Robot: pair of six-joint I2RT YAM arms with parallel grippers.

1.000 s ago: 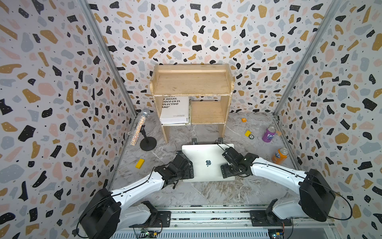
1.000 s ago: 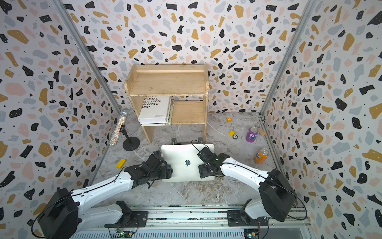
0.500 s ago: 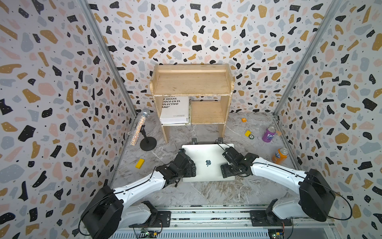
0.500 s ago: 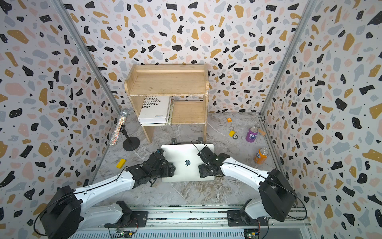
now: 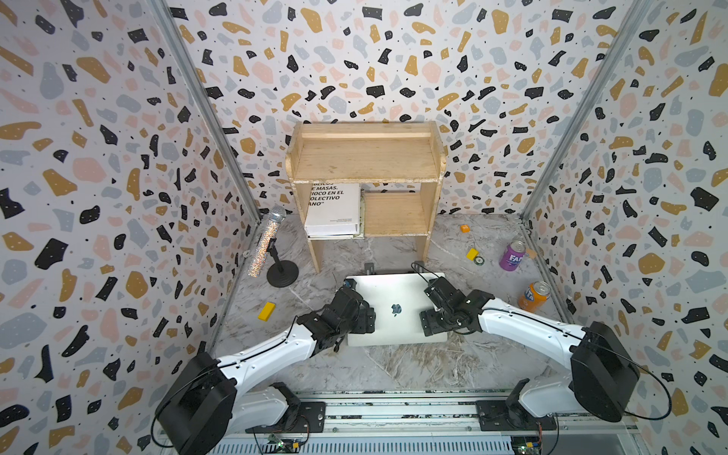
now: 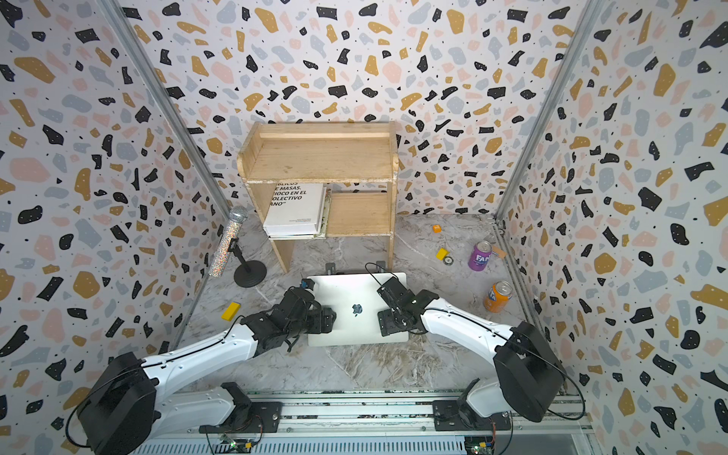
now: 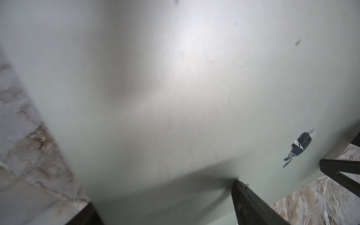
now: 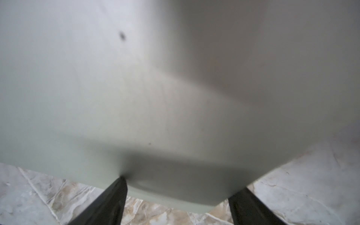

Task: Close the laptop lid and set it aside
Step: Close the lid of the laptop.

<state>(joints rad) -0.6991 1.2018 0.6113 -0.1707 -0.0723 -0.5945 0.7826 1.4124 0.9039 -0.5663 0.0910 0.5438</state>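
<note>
Laptop lid (image 5: 396, 289) lies shut, the laptop (image 6: 356, 329) mid-counter (image 5: 394, 370). Left gripper (image 5: 360, 315) and right gripper (image 5: 430, 308) flank its side edges, jaws clamped on it (I judge), seemingly poised to move it aside.

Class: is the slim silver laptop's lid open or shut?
Shut: the flat silver-grey laptop lid faces up, apple logo showing; no keys or screen visible.

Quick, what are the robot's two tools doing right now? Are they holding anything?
Left tool: gripping the laptop by its left edge.
Right tool: gripping the same laptop by its right edge.
</note>
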